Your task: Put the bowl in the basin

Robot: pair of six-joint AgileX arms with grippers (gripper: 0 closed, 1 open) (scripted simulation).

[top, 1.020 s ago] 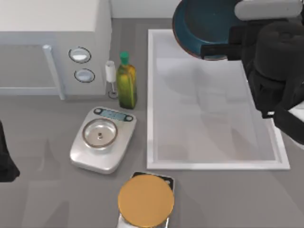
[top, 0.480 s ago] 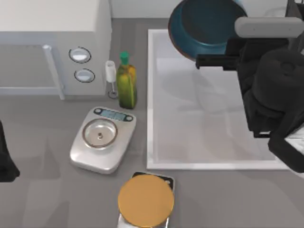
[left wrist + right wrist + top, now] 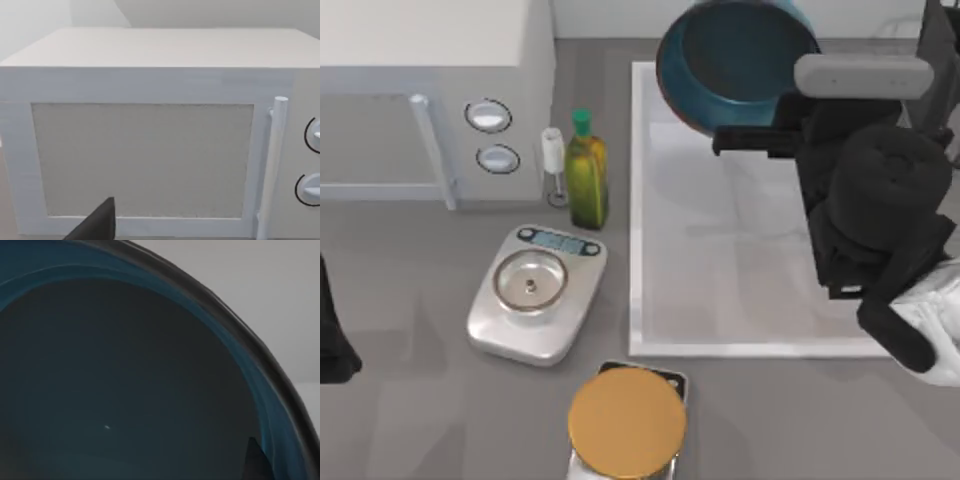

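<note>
The dark teal bowl (image 3: 735, 60) hangs tilted in the air over the far edge of the white basin (image 3: 638, 200), reaching past the basin's far rim. My right gripper (image 3: 745, 135) is shut on the bowl's near rim, and the black arm stretches back over the basin's right half. The right wrist view looks into the bowl's dark inside (image 3: 125, 380), with one fingertip (image 3: 255, 460) against the inner wall. My left arm (image 3: 332, 335) is parked at the table's left edge.
A white box appliance with two knobs (image 3: 430, 90) stands at the far left. A green bottle (image 3: 587, 170) and a small white holder (image 3: 553, 155) stand just left of the basin. Nearer lie a silver scale (image 3: 535, 290) and an orange disc (image 3: 627, 420).
The right arm has carried the bowl leftward along the basin's far edge, and the arm now covers more of the basin's right side. The left arm has stayed still.
</note>
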